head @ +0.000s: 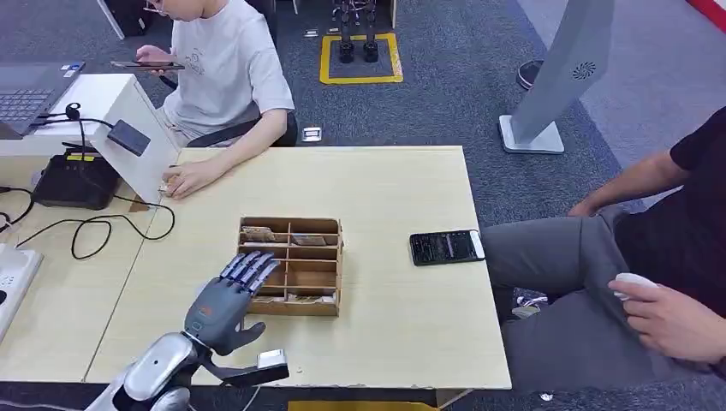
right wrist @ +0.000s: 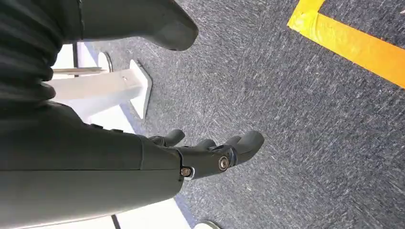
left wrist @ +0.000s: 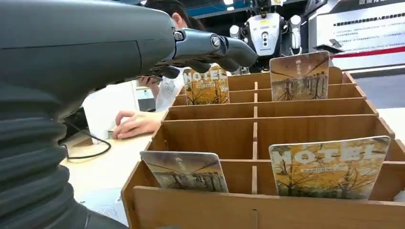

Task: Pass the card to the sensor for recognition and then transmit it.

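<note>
1. Two people flank a pale wooden counter [head: 385, 197] on which a wooden card organizer [head: 293, 266] sits near the middle, divided into two columns of slots.
2. Hotel cards stand upright in several slots: in the left wrist view, one card [left wrist: 329, 167] printed with yellow trees and another card [left wrist: 185, 171] occupy the nearest row, and two more cards [left wrist: 300, 75] lean in the far row.
3. Hovering at the organizer's left edge, the left robot hand [head: 229, 295] has its fingers extended and spread over the nearest slots, holding nothing.
4. Hanging beside the robot's body, the right robot hand [right wrist: 210, 155] is seen above grey carpet with fingers loosely apart and empty; a yellow floor stripe [right wrist: 353, 40] runs nearby.
5. A black smartphone [head: 446, 247] lies screen-up on the counter, to the right of the organizer and apart from it.
6. At the counter's far left, a person in a white shirt [head: 224, 64] holds a phone in one hand and rests the other hand [head: 190, 180] on the counter beside a tilted white panel carrying a small dark sensor [head: 128, 137].
7. Behind that panel sits a black device [head: 75, 180] with cables looping across the adjoining surface.
8. On the right, a seated person in grey trousers [head: 565, 265] holds a small white object.
</note>
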Robot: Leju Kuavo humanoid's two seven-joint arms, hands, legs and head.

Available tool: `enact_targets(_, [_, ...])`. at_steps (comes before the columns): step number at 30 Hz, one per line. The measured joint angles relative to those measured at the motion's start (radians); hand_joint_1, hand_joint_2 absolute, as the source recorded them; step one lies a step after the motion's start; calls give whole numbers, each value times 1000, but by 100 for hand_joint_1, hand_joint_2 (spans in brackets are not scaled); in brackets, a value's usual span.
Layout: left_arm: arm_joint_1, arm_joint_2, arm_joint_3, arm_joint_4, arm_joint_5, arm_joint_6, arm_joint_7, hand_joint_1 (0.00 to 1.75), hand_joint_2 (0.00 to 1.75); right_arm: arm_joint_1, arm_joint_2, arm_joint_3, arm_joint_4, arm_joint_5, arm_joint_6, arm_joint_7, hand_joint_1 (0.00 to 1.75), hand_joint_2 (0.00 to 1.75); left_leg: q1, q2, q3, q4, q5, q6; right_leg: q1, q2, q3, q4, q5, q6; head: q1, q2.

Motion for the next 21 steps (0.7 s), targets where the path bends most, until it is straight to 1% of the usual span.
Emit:
enact_targets(12, [9, -28, 5, 28, -12, 24, 14, 0, 175, 0, 0, -1, 0, 7, 1, -4, 0, 175, 0, 0, 0, 0, 0, 0, 0, 0, 0, 0, 0, 0, 0, 0])
enact_targets(18, [11, -35, 8, 34, -18, 31, 16, 0, 175, 0, 0, -2, 0, 8, 1, -5, 0, 175, 0, 0, 0, 0, 0, 0, 0, 0, 0, 0, 0, 0, 0, 0])
enact_targets(19, [11, -36, 8, 35, -23, 33, 23, 162, 175, 0, 0, -2, 0, 8, 0, -5, 0, 175, 0, 0, 0, 0, 0, 0, 0, 0, 0, 0, 0, 0, 0, 0])
enact_targets(20, [11, -38, 9, 36, -27, 36, 30, 159, 175, 0, 0, -3, 0, 8, -1, -9, 0, 175, 0, 0, 0, 0, 0, 0, 0, 0, 0, 0, 0, 0, 0, 0])
enact_targets(21, [11, -40, 11, 38, -32, 37, 37, 173, 175, 0, 0, -4, 0, 8, -1, -13, 0, 175, 0, 0, 0, 0, 0, 0, 0, 0, 0, 0, 0, 0, 0, 0])
